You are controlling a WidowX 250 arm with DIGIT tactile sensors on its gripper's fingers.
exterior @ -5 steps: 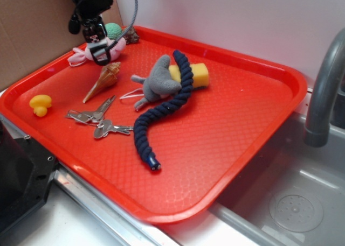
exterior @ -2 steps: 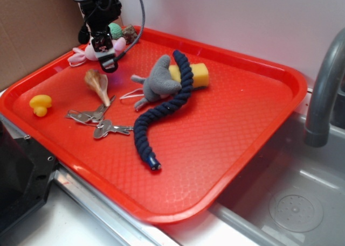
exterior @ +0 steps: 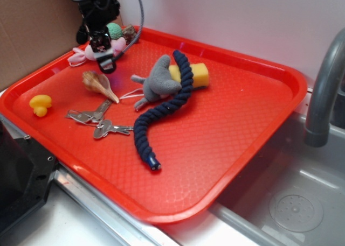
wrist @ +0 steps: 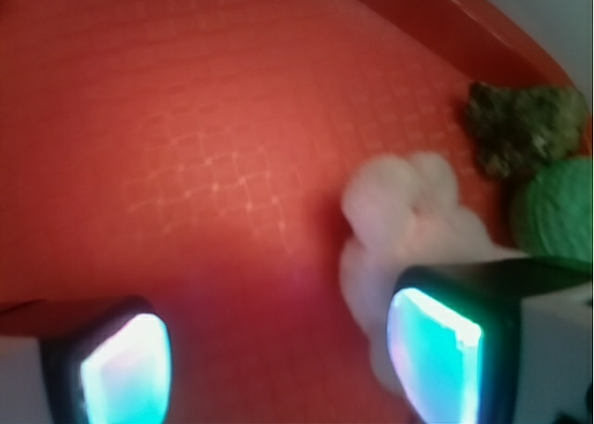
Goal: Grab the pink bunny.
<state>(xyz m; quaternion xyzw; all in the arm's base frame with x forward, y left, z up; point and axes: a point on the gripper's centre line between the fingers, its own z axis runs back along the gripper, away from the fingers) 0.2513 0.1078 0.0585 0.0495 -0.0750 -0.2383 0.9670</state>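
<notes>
To do this well, the pincer should shift toward its right finger until the bunny sits centred between the jaws, then drop and close. It hangs wide open, holding nothing. The bunny lies at the tray's far corner, beside the right finger, off-centre.

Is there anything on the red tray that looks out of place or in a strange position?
Mostly it is loose clutter, nothing damaged. One oddity: the dark blue rope lies draped over the grey plush animal and the yellow sponge. Also, the gripper is open with the pink bunny beside one finger, not between them.
</notes>
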